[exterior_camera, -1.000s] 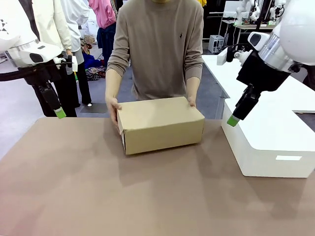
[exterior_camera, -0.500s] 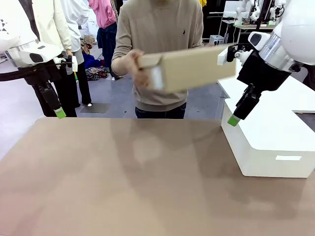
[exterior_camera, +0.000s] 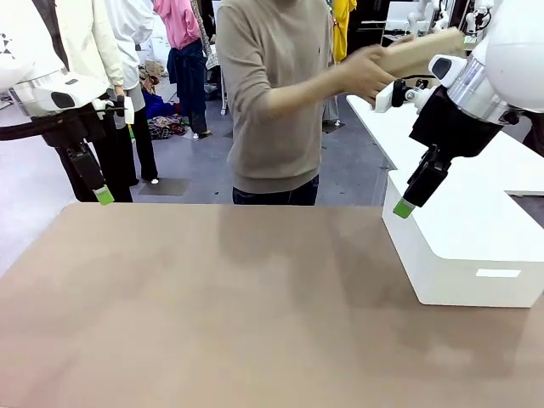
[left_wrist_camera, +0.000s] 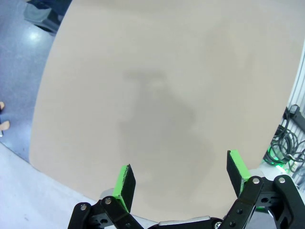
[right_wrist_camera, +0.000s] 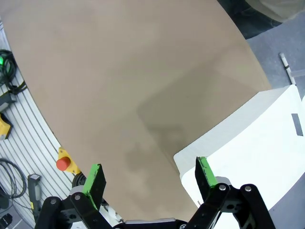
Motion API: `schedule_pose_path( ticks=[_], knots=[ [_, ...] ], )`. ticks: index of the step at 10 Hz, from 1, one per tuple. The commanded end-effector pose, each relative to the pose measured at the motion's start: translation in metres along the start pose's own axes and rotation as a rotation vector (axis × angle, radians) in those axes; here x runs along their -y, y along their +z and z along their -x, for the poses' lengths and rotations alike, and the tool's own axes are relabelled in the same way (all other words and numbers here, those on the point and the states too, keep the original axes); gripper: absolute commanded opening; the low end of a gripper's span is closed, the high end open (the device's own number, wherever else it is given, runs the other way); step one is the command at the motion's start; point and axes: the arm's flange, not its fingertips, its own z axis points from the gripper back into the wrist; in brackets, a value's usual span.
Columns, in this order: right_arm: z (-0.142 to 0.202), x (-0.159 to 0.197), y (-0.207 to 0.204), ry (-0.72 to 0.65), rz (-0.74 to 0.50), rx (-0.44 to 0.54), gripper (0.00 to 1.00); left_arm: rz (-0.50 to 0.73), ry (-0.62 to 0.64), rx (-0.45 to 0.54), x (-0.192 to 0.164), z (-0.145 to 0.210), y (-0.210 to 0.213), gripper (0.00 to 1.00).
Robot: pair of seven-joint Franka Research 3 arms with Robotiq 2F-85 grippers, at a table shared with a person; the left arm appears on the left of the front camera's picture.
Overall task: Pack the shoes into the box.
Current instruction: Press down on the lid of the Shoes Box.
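The person at the far side holds the box (exterior_camera: pixel 422 51) closed and raised in the air at the far right, well above the table (exterior_camera: pixel 255 314), so the packing looks finished and the box is being carried off. The left hand (left_wrist_camera: pixel 183 186) and the right hand (right_wrist_camera: pixel 149 183) both hang with jaws wide and empty, apart from everything. Any next move probably belongs to the person; the arms need only stay clear.

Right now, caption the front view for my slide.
Person's hand carries the closed box off the table, both grippers open.
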Motion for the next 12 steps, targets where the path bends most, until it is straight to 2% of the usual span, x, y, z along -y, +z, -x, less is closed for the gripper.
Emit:
schedule_pose_path(
  ticks=[1,12],
  knots=[
    [-0.0021,0.0014,0.0021,-0.008,-0.001,-0.002,1.0,0.0,0.006,0.015,0.0011,0.0004,-0.001,1.0],
    [-0.0021,0.0014,0.0021,-0.008,-0.001,-0.002,1.0,0.0,0.006,0.015,0.0011,0.0004,-0.001,1.0]
  ],
)
